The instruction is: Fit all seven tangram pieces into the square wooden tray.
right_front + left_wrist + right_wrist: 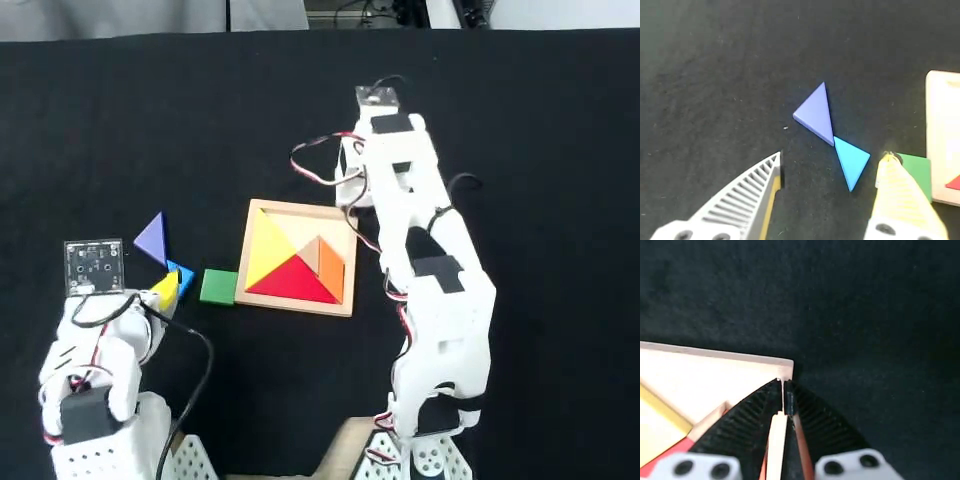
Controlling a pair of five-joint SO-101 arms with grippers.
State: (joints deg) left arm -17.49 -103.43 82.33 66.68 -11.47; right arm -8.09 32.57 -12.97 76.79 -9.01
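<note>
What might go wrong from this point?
The open left gripper straddles the light blue triangle, whose tip touches the purple triangle, so grabbing one may drag the other. The green square lies right beside that gripper and might get nudged. The shut right gripper is at a corner of the wooden tray and could shove it.

So the square wooden tray (322,222) sits flat mid-table, with its far strip still bare wood. Inside there's a big yellow triangle (262,250) on the left, a big red triangle (292,283) along the near edge and a smaller orange parallelogram (331,268) on the right. The green square (218,286) lies right up against the tray's near-left corner. Further left, a light blue triangle (182,272) and a purple triangle (152,240) lie tip to tip.
</note>
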